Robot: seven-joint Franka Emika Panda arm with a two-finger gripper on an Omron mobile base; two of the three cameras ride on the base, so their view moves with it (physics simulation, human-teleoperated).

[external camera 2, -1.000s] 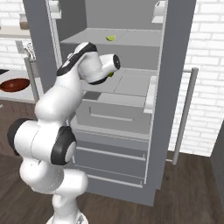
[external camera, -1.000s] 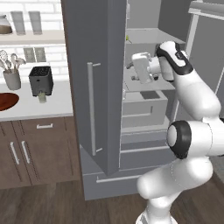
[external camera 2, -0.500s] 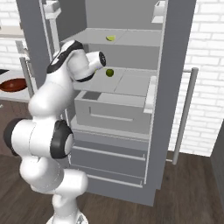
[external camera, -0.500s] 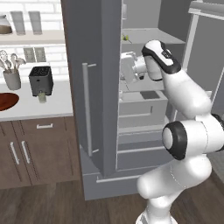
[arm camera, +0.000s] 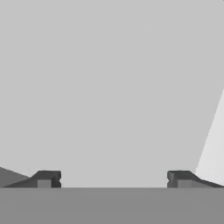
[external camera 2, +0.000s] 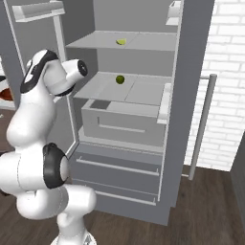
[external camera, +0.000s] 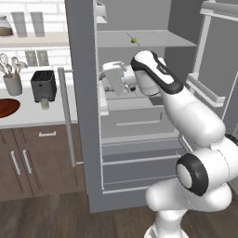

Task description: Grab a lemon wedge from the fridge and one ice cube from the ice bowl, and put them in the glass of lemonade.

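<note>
Pushing the fridge's left door further open from its inner side, your gripper (arm camera: 113,178) has its two fingertips (arm camera: 46,179) wide apart and nothing between them; ahead of it you see just a plain grey surface, very close. The hand (external camera: 114,76) sits at the height of the middle shelf, close to the left door.

The lemon wedge (external camera 2: 121,41) lies on the top shelf, above the gripper and further to the right side. A second small round green thing (external camera 2: 119,79) lies on the middle shelf, about level with the hand and to the right; I cannot tell what it is.

The wedge is tiny and light, probably a bit slippery and soft, so it can roll or pop out. I think you should come from above and close on its widest part, gently.

The ice bowl (external camera: 7,108) and the glass of lemonade (external camera: 44,104) stand on the counter (external camera: 28,116), well to the left of the gripper, beside the black toaster (external camera: 42,84).
</note>
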